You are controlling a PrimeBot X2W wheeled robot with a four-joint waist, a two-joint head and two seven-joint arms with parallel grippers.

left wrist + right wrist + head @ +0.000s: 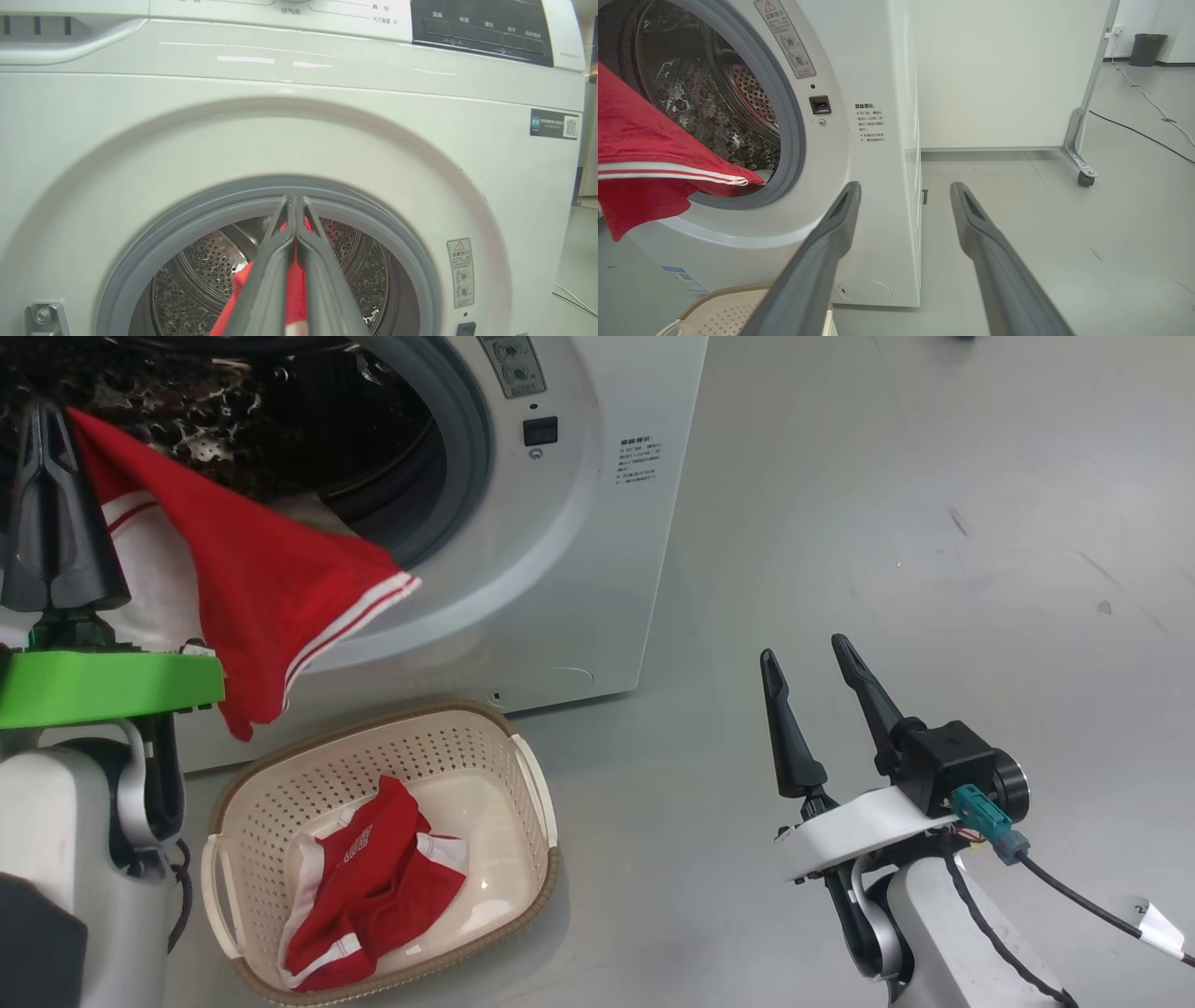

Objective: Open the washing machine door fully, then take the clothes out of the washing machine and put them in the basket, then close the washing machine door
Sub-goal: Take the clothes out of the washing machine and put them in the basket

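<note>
**Head view:** A small printed label [639, 462] is seen on the washing machine [597, 569] front, right of the opening; its text is too small to be read. An icon strip [512, 364] is set above a black latch slot [540, 430].
- The left gripper [42, 409] is held upright at far left, in front of the drum [187, 392]. Its fingers are clamped on the corner of a red garment [261, 588].
- The garment is draped from the tips, with its white-striped hem out past the grey rubber ring [467, 457].
- The basket [373, 717] is placed on the floor [934, 523] just in front of the machine. A second red garment [373, 887] with unreadable white print is laid inside it.
- The right gripper [803, 651] is held low at right, over bare floor and well apart from the machine. Its fingers are spread and nothing is held.

**Left wrist view:** "空气洗" can be read on the top fascia [294, 10].
- Small Chinese captions on the dark control panel [481, 23] cannot be made out.
- A dark sticker with a QR code [554, 124] is fixed at the upper right.
- A warning label with a red triangle [460, 273] is fixed beside the ring.
- The fingers are pressed together and aimed at the drum opening, with red fabric pinched between them.

**Right wrist view:** "温馨提示:" is printed as the heading of a notice [871, 123], right of the latch; the lines below it are blurred. A blue label [684, 277] is seen low on the front, unreadable.
- The fingers are parted wide and pointed past the machine's right front corner.
- The striped hem is seen hanging out of the opening.
- A corner of the basket is seen at the bottom edge.
</note>
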